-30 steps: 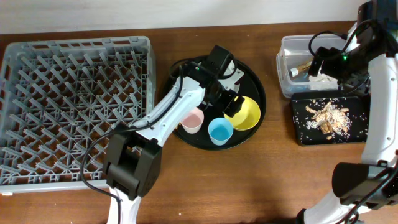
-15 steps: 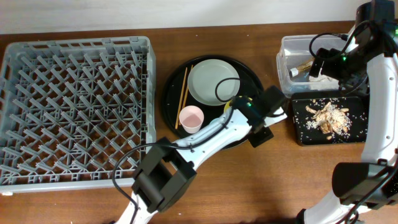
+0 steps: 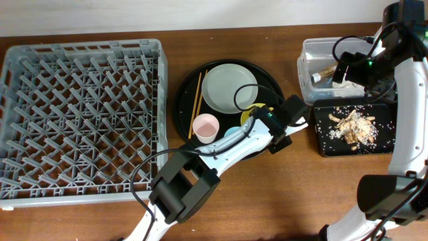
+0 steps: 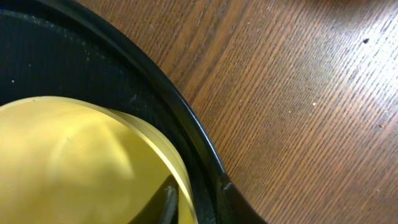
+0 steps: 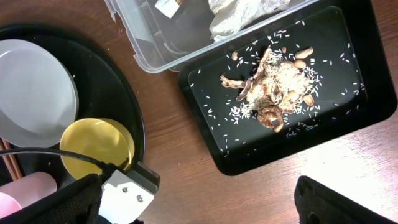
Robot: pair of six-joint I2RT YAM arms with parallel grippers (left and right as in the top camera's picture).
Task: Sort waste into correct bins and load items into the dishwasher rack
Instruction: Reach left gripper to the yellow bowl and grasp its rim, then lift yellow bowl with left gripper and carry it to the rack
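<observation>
My left gripper (image 4: 198, 200) is shut on the rim of the yellow bowl (image 4: 81, 162), one finger inside it and one outside. From above, the left gripper (image 3: 265, 122) sits at the right edge of the round tray, covering much of the yellow bowl (image 3: 251, 114). The plate (image 3: 229, 86), chopsticks (image 3: 198, 102), pink cup (image 3: 205, 126) and half-hidden blue cup (image 3: 231, 133) lie on that tray. The grey rack (image 3: 80, 114) stands at left. My right gripper (image 5: 199, 208) hangs open and empty, high above the clear tub and black bin. Food scraps (image 5: 273, 87) fill the black bin (image 5: 348, 130); a napkin (image 5: 242, 15) lies in the clear tub (image 5: 155, 43).
The round black tray (image 3: 186, 94) lies between the rack and the bins. Its raised rim (image 4: 186, 106) runs right beside the held bowl. The clear tub (image 3: 309, 63) and black bin (image 3: 388, 134) stand at the far right, with the right arm above them.
My left arm swung from over the plate to the tray's right edge and its jaws closed on the yellow bowl's rim. The right arm stayed still.
</observation>
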